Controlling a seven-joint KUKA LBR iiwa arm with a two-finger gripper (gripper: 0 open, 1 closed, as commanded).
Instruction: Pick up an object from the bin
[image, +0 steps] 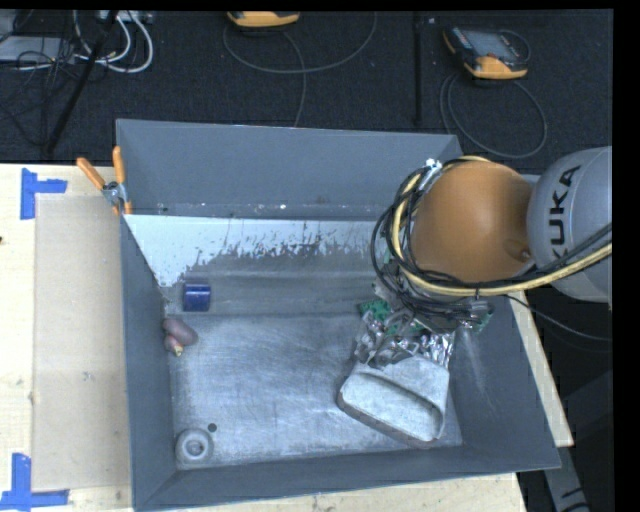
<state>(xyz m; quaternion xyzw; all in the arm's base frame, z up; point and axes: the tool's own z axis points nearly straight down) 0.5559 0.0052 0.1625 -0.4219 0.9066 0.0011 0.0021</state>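
My gripper (385, 350) hangs low over the right part of the bin floor, under the orange cover. Its metal fingers reach down to the upper edge of a flat grey pad-like object (395, 400) with a dark rim that lies at the bin's right front. The fingertips stand at or just above that object's top left edge; whether they touch it I cannot tell. Nothing shows between the fingers.
A small blue block (196, 296) sits at the far left of the bin floor. Just below it lies a small pinkish object (179, 335). A grey round ring-like piece (194, 445) rests in the front left corner. The arm comes in from the right.
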